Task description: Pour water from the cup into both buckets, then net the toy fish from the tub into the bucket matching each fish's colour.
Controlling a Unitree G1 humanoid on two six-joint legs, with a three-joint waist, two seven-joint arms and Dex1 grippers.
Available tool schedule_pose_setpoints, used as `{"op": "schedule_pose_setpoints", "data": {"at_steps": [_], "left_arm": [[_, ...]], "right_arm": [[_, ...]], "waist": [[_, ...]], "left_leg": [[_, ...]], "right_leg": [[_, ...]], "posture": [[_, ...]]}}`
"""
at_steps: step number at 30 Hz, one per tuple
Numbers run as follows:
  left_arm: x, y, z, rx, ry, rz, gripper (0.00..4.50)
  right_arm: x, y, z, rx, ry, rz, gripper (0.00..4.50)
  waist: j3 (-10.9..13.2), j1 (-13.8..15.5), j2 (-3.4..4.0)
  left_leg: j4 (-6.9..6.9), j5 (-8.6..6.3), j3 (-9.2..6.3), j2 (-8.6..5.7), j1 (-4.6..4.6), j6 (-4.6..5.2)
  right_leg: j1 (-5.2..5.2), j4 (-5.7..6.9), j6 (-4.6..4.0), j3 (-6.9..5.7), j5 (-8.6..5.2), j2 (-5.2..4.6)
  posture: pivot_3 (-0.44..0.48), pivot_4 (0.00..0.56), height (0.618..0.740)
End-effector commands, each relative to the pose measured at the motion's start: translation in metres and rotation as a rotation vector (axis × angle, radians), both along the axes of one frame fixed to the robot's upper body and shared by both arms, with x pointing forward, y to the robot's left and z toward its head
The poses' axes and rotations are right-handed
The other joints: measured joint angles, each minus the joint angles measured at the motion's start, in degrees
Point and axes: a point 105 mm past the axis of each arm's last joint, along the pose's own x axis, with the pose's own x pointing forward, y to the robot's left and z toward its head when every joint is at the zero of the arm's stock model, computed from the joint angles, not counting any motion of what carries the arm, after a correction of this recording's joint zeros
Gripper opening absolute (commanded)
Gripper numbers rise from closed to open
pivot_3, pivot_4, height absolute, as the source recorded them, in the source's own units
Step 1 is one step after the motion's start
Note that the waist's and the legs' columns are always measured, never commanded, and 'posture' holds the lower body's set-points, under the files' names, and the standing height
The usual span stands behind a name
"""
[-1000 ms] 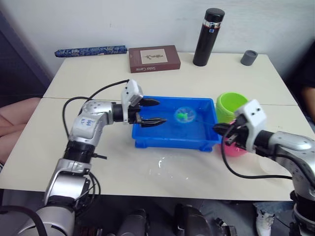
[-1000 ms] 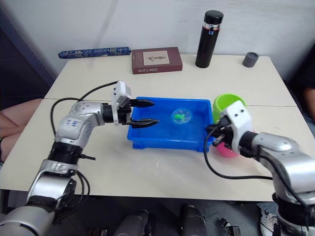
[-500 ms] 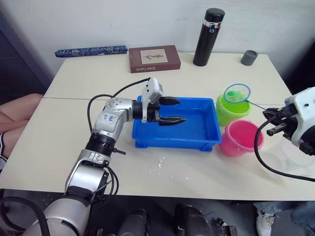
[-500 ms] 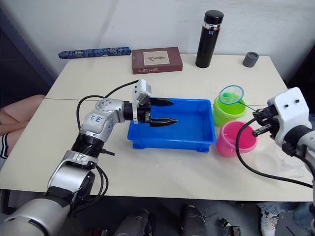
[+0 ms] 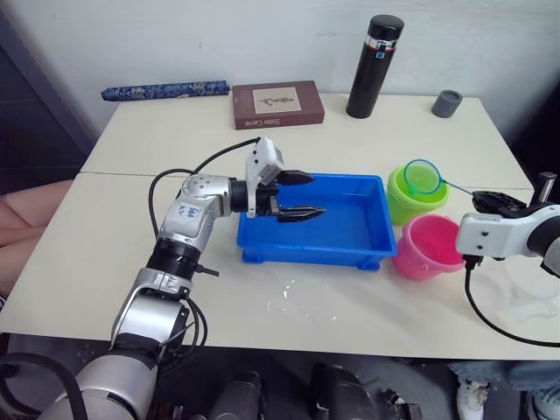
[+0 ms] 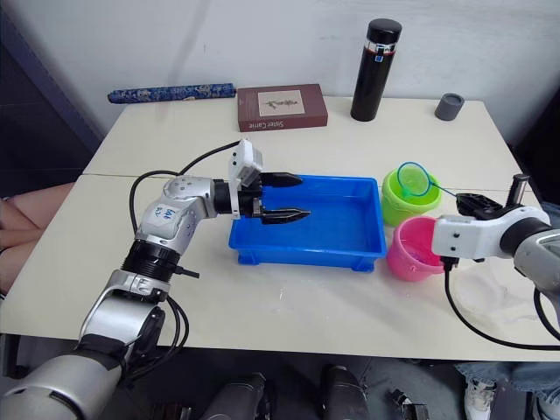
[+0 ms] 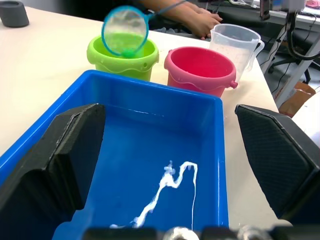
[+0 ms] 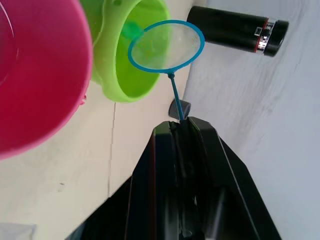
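Note:
The blue tub (image 5: 350, 232) sits mid-table with a little water in it; I see no fish in the tub. My left gripper (image 5: 302, 194) hovers open over its left end, fingers (image 7: 65, 150) spread wide. To the tub's right stand the lime green bucket (image 5: 409, 203) and the pink bucket (image 5: 427, 249). My right gripper (image 8: 180, 122) is shut on the handle of a small blue net (image 5: 423, 178), whose hoop hangs over the green bucket. A small green shape (image 8: 131, 29), perhaps a toy fish, lies inside that bucket. The clear cup (image 7: 235, 45) stands beyond the pink bucket.
A black flask (image 5: 365, 66), a grey cap (image 5: 445, 102), a brown book (image 5: 277, 104) and a blue patterned roll (image 5: 164, 89) line the far edge. Spilled water (image 5: 293, 302) glints in front of the tub. A person's knee (image 5: 26, 210) is at the left.
The net rose out of the tub with a green fish and swung right over the green bucket; it now looks empty. My right arm turned and rose. The left gripper shifted slightly.

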Motion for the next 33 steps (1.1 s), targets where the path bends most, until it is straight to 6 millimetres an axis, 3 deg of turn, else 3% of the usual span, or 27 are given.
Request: {"op": "schedule_pose_setpoints", "data": {"at_steps": [1,3,7,12,14,18,21,23,26,33], "left_arm": [[-0.001,0.003,0.01,-0.019,-0.042,0.007,4.48],[-0.001,0.003,0.01,-0.019,-0.042,0.007,4.48],[-0.003,0.003,0.008,-0.008,-0.042,-0.004,4.48],[-0.018,0.016,0.004,0.046,-0.038,-0.086,4.48],[-0.026,0.023,0.004,0.06,-0.028,-0.118,4.48],[-0.055,0.051,-0.002,0.147,0.017,-0.214,4.48],[-0.074,0.08,-0.013,0.264,0.062,-0.22,4.48],[-0.08,0.088,-0.018,0.306,0.073,-0.214,4.48],[-0.092,0.107,-0.032,0.385,0.092,-0.164,4.48],[-0.101,0.122,-0.044,0.442,0.09,-0.06,4.48]], "right_arm": [[0.002,-0.002,0.02,-0.032,-0.066,0.004,0.0],[0.002,-0.005,0.019,-0.033,-0.055,-0.006,0.0],[0.002,0.002,0.028,0.274,-0.106,-0.018,0.0],[-0.005,0.018,0.033,0.807,-0.046,0.006,0.0],[-0.01,0.025,0.036,0.957,0.006,0.039,0.0],[-0.033,0.054,0.027,1.244,0.303,0.186,0.0],[-0.058,0.074,0.002,1.287,0.599,0.256,0.0],[-0.066,0.08,-0.007,1.278,0.688,0.27,0.0],[-0.082,0.105,-0.035,1.258,0.911,0.35,0.0],[-0.074,0.131,-0.089,1.127,1.002,0.417,0.0]], "waist": [[0.0,-0.02,0.0],[0.0,-0.02,0.0],[0.0,-0.01,-0.02],[0.0,-0.23,-0.02],[0.0,-0.13,0.0],[0.0,-0.19,0.0],[-0.01,-0.17,0.01],[-0.01,-0.09,0.02],[-0.01,-0.07,0.0],[-0.01,0.02,0.0]], "left_leg": [[0.0,0.0,0.0,0.01,0.0,0.0],[0.0,0.0,-0.01,0.04,0.0,-0.01],[0.03,0.01,-0.04,0.07,0.0,-0.02],[0.03,0.0,-0.07,0.12,0.0,-0.02],[0.05,0.0,-0.08,0.12,0.01,-0.02],[0.05,0.0,-0.16,0.11,0.01,-0.02],[0.01,0.0,-0.22,0.11,0.01,-0.02],[-0.06,-0.01,-0.27,0.11,0.02,-0.02],[0.06,-0.03,-0.28,0.02,0.02,0.09],[0.0,-0.07,-0.3,0.03,0.1,0.11]], "right_leg": [[0.0,0.0,0.0,-0.01,0.0,0.01],[0.0,-0.01,0.0,-0.02,0.0,0.03],[0.06,-0.04,0.0,-0.06,0.0,0.09],[0.05,-0.03,0.0,-0.08,0.0,0.12],[0.05,0.03,0.0,-0.07,0.0,0.11],[0.06,0.01,-0.02,-0.07,0.0,0.06],[0.09,-0.06,-0.02,-0.09,0.0,0.01],[0.12,-0.14,-0.03,-0.1,0.0,0.01],[0.21,-0.16,0.0,-0.07,0.02,-0.09],[0.21,-0.3,-0.03,-0.04,0.01,-0.1]], "posture": [[0.0,0.15,0.74],[0.0,0.15,0.74],[0.0,0.15,0.74],[0.0,0.15,0.74],[0.0,0.15,0.74],[0.0,0.15,0.74],[0.0,0.15,0.74],[0.0,0.15,0.74],[0.0,0.15,0.74],[0.0,0.15,0.74]]}}
